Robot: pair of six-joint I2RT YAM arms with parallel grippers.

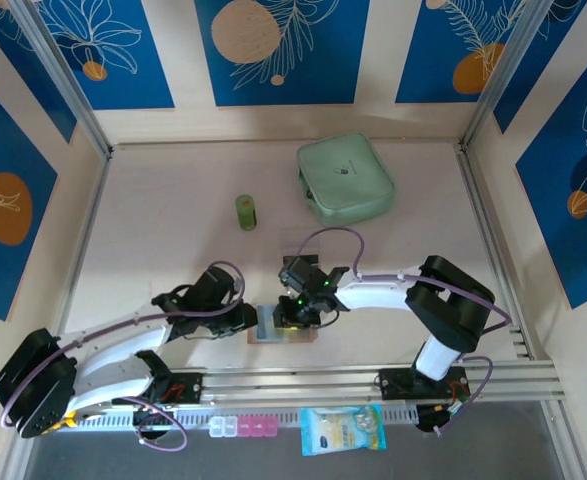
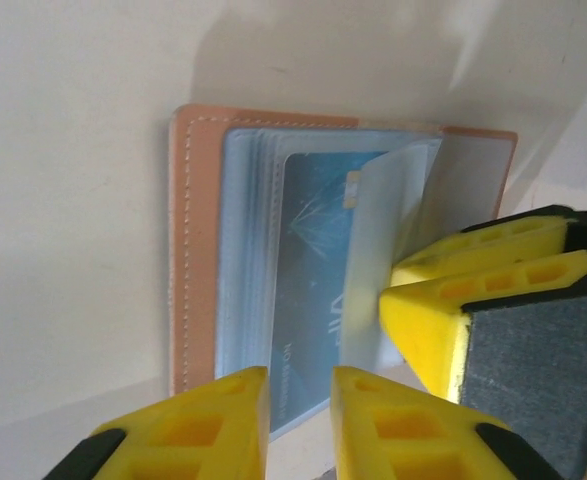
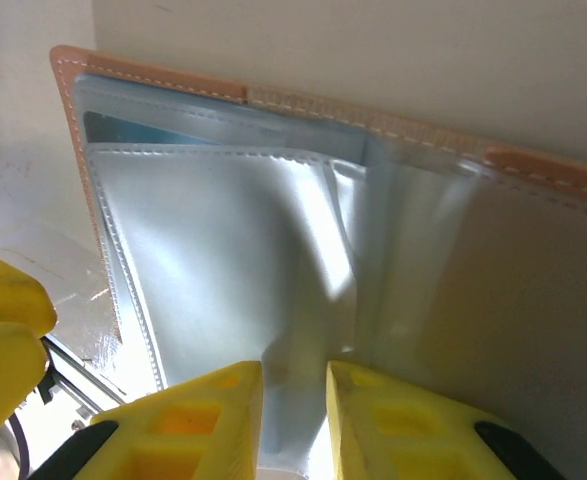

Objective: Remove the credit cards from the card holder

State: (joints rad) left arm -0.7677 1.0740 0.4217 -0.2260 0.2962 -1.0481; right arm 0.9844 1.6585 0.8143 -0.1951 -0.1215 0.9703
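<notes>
Standing with just a narrow slit between its yellow fingers, the left claw (image 2: 298, 388) sits at the left edge of the card holder (image 2: 187, 250). The bottom edge of a blue card (image 2: 313, 270) runs down into that slit, but whether the fingers actually bite on the card or only frame it cannot be told. The position suits the pulling side, since it is lined up with the open end of the pocket, where a card would slide out. The right claw (image 3: 293, 378) is closed down on a clear plastic sleeve (image 3: 223, 250) that passes between its fingers. It appears to hold that leaf lifted away from the stack, probably to bare the card beneath and to steady the holder while the other side tugs. The card holder lies open and flat on the tabletop (image 1: 173, 230), close to the near edge between the two arms and well apart from the mint-green zip case (image 1: 344, 179) further back. It is a tan-pink leather cover with pale stitching along the rim, holding a stack of cloudy, bluish plastic sleeves. The blue card, printed with pale line marks, sits inside one sleeve, not yet out. Whether more cards lie among the other leaves cannot be seen.
</notes>
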